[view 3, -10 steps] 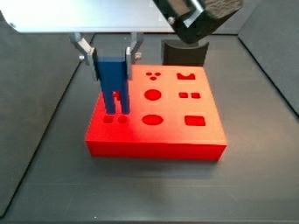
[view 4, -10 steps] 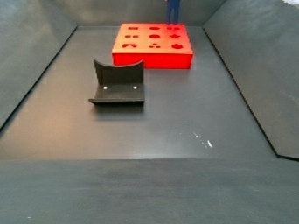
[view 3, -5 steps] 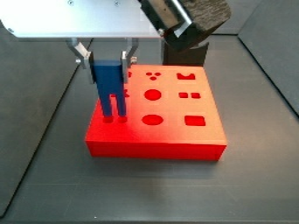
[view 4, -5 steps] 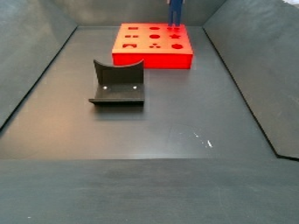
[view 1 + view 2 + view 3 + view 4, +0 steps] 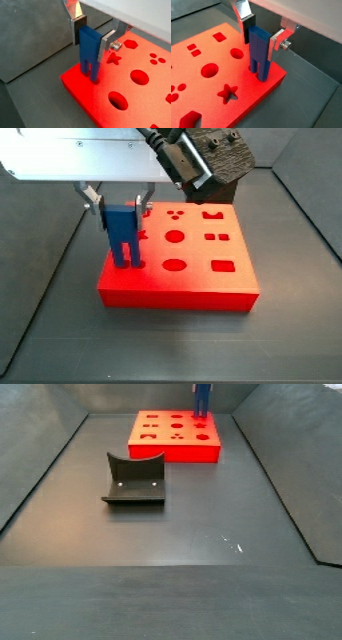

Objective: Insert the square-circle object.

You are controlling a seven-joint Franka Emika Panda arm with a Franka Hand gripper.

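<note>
The square-circle object (image 5: 123,232) is a small bright blue upright block with two short legs. My gripper (image 5: 118,204) is shut on its upper part, one silver finger (image 5: 80,24) on each side. The block stands upright over a corner of the red block (image 5: 201,278), and its leg tips meet the red top face there. The holes under the legs are hidden. Both wrist views show the blue block (image 5: 89,50) (image 5: 258,49) between the pads. In a side view the blue block (image 5: 203,397) shows at the far edge of the red block (image 5: 174,436).
The red block carries several shaped holes: circles (image 5: 174,264), a square (image 5: 222,265), a star (image 5: 228,92). A dark grey curved holder (image 5: 134,480) stands on the dark floor in front of the red block. Grey walls enclose the floor on the sides.
My gripper has come down with the blue block in it. The block's legs now sit lower against the red block's top than a second ago.
</note>
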